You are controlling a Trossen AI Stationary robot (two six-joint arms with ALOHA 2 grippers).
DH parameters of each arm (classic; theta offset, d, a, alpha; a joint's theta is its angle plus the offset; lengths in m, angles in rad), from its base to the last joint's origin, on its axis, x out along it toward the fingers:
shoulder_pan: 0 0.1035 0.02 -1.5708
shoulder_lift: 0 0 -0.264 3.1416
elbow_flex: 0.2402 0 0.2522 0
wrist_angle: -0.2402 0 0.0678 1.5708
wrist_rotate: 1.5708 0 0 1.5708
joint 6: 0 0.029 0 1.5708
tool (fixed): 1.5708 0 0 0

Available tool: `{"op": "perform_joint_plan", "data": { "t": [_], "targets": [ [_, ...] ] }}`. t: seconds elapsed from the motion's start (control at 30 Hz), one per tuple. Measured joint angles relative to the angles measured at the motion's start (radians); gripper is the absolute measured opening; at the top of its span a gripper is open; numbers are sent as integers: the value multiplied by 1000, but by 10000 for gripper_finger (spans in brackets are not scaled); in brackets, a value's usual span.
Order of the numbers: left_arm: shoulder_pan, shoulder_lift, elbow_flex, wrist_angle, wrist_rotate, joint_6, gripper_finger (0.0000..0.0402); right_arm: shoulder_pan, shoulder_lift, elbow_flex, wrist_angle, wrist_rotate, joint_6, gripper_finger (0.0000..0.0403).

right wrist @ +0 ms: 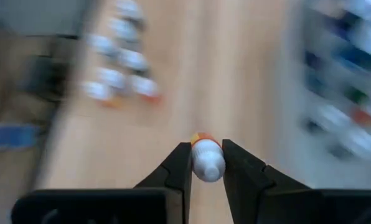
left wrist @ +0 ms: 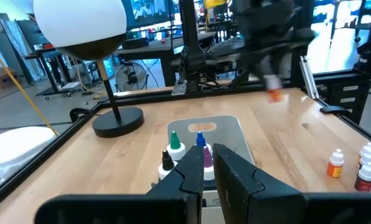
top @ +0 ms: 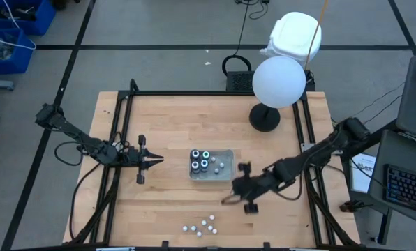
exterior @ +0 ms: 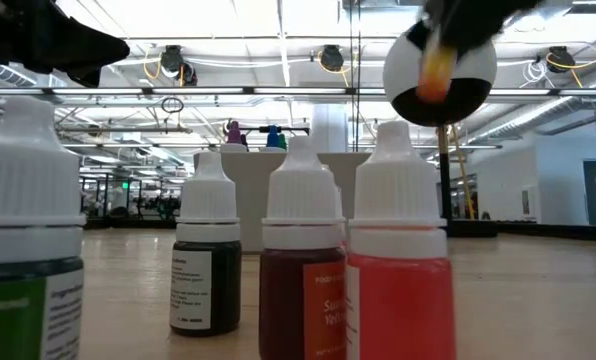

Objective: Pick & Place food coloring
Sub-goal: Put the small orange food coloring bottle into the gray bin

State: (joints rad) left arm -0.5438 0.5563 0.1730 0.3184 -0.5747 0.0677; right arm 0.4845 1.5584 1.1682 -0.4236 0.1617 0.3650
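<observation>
One small white-capped, orange-ringed food-coloring bottle [right wrist: 206, 158] clenched in the right hand [top: 237, 193], carried mid-transfer at five o'clock of the clear plastic tray [top: 226, 153], next needing lowering among the bottles there; left hand [top: 152, 160] apparently closed, empty.

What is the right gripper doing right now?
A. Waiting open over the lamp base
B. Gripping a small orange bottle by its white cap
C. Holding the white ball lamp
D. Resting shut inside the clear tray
B: the right wrist view shows the right gripper closed on an orange bottle.
</observation>
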Motion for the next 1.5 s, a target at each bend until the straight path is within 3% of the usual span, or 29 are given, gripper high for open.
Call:
{"op": "perform_joint_plan", "data": {
  "t": [0.1,0.23,0.43,0.6,1.03,1.27,1.5],
  "targets": [
    [0,0,0,-2,0,1,42,-34,-53,-110,0,73,29,57],
    [0,0,0,-2,-2,1,42,-55,-101,-214,91,71,17,56],
    [0,0,0,-1,-2,-2,42,-51,-110,-297,131,103,-15,56],
    [0,0,0,-1,-3,-21,42,-45,-109,-356,294,149,-114,56],
    [1,0,0,4,-73,61,42,2,-112,-376,352,119,-309,62],
    [1,0,0,99,-82,192,42,-13,-160,-376,427,120,-416,58],
    [1,0,0,53,-82,95,42,16,-158,-389,426,120,-451,59]
  ]
}}
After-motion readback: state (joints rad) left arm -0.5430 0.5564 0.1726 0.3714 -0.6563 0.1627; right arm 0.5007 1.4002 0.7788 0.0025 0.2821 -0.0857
